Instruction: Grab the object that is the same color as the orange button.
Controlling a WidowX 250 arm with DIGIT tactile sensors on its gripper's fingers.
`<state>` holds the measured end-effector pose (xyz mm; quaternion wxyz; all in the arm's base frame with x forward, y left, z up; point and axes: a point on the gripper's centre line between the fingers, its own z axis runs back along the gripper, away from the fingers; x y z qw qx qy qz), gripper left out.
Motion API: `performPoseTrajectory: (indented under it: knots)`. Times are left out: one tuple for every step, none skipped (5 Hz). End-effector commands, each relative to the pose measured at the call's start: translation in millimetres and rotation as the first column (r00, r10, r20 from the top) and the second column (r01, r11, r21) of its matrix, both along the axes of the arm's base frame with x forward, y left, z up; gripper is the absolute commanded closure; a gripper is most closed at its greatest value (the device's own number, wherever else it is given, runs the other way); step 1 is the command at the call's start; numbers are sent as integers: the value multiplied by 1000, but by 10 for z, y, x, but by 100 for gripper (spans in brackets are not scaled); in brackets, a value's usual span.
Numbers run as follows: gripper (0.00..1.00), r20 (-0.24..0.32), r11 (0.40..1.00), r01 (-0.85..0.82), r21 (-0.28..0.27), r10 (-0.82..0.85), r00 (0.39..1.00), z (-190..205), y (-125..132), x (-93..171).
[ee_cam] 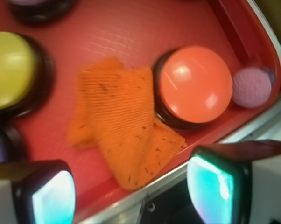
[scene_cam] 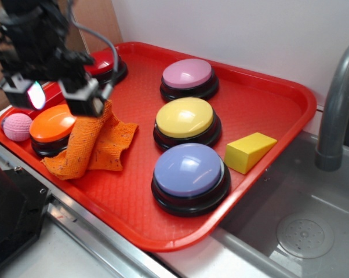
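Cloth [scene_cam: 92, 149]: orange knit, ribbed weave, small dark flecks, crumpled and folded over itself, edges uneven. Lies on the red tray [scene_cam: 267, 101] near its front-left edge, just right of the orange button [scene_cam: 53, 124] and touching that button's black base. In the wrist view the cloth [ee_cam: 122, 123] is wider than the button's dome [ee_cam: 195, 84] and one folded corner reaches the tray's rim.

Long axis: in the exterior view runs roughly from the tray's front-left rim up toward the middle, tilted; upper end rises toward the gripper's right finger. A shorter flap sticks out right toward the yellow button [scene_cam: 185, 119].

Gripper [scene_cam: 61, 95] sits above the orange button and the cloth's upper end, jaws spread wide; pads [ee_cam: 54, 196] show apart in the wrist view with nothing between them. Whether the right finger touches the cloth, cannot tell.

Other items on tray: pink ball [scene_cam: 17, 126] at the left corner, beside the orange button; red button [scene_cam: 108, 65] at the back-left, partly hidden by the arm; pink button [scene_cam: 188, 76] at the back; blue button [scene_cam: 189, 174] toward the front; yellow wedge [scene_cam: 248, 150] near the right edge. Grey faucet [scene_cam: 337, 104] right of the tray.

No readable writing or labels anywhere.
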<state>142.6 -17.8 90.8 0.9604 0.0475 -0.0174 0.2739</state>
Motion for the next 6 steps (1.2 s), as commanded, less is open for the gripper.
performPoseTrajectory:
  knots:
    - [0,-38,986,-139,91,143,989,-339,72,69]
    - [0,-27,980,-175,96,178,984,-441,115,60]
    - [0,-16,978,-183,97,186,982,-505,137,63]
    - [0,1,978,-196,75,196,981,-556,165,56]
    - [100,13,972,-226,59,226,974,-636,188,53]
    - [100,17,966,-251,69,250,968,-684,205,46]
